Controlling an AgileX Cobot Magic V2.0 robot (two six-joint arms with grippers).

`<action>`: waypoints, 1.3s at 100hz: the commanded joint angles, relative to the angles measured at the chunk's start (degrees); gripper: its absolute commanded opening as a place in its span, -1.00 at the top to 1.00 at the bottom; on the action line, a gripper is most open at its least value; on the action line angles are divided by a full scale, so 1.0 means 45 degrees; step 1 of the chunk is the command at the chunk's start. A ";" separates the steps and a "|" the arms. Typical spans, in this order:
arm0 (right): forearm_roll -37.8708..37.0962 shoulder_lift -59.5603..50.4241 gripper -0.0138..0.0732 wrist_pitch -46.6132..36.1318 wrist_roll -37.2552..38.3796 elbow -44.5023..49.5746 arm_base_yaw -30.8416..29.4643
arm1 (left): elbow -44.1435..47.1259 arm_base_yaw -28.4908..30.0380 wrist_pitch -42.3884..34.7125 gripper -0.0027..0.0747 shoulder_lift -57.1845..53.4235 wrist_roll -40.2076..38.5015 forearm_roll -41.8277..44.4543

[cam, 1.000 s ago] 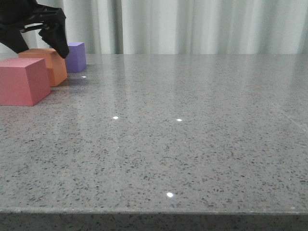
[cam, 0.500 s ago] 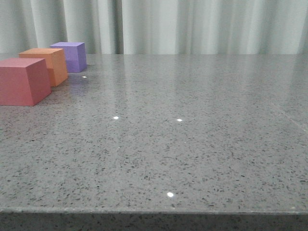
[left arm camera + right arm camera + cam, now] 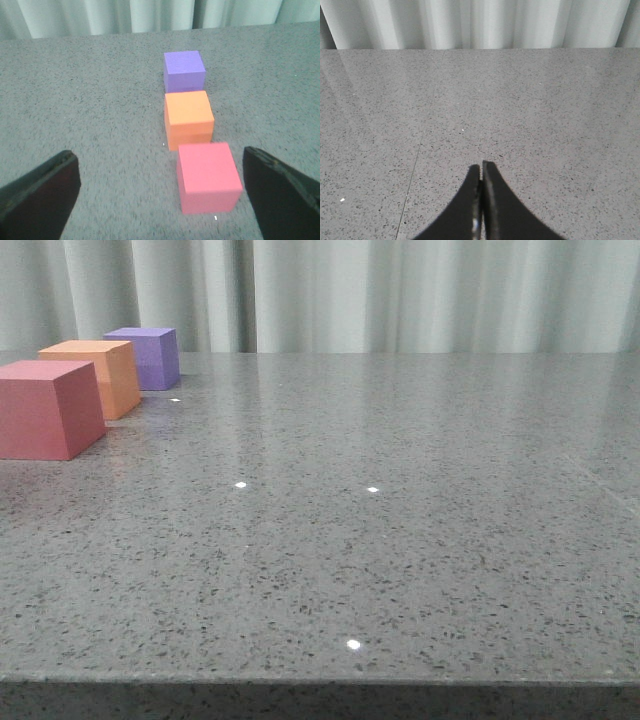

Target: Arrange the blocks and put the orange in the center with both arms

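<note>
Three cubes stand in a row at the table's far left, the orange one in the middle. The pinkish-red cube (image 3: 48, 408) is nearest, the orange cube (image 3: 98, 375) sits behind it, and the purple cube (image 3: 150, 356) is farthest. The left wrist view shows the same row: pinkish-red (image 3: 207, 176), orange (image 3: 188, 119), purple (image 3: 184, 70). My left gripper (image 3: 161, 172) hangs open above the table, its fingers wide apart and holding nothing, back from the pinkish-red cube. My right gripper (image 3: 481, 167) is shut and empty over bare table. Neither gripper appears in the front view.
Grey speckled table (image 3: 380, 520) runs to pale curtains (image 3: 400, 290) at the back. Its front edge (image 3: 320, 680) crosses the bottom of the front view. A thin seam line (image 3: 412, 175) runs through the table beside my right gripper.
Earlier my left gripper was over the orange cube in the front view. It has since withdrawn out of that view. The cubes have not moved.
</note>
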 commanded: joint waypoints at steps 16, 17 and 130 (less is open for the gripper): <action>-0.0224 -0.0020 0.84 -0.1003 -0.0072 -0.0326 -0.0088 | 0.2096 0.0043 -0.1299 -0.20 -0.3670 -0.0027 -0.0284; -0.0224 -0.0020 0.84 -0.1003 -0.0072 -0.0326 -0.0088 | 0.2196 0.0043 -0.1299 -0.14 -0.3754 -0.0027 -0.0284; -0.0224 -0.0020 0.84 -0.1003 -0.0072 -0.0326 -0.0088 | 0.3414 0.0043 -0.1830 0.98 -0.5741 -0.0027 -0.0229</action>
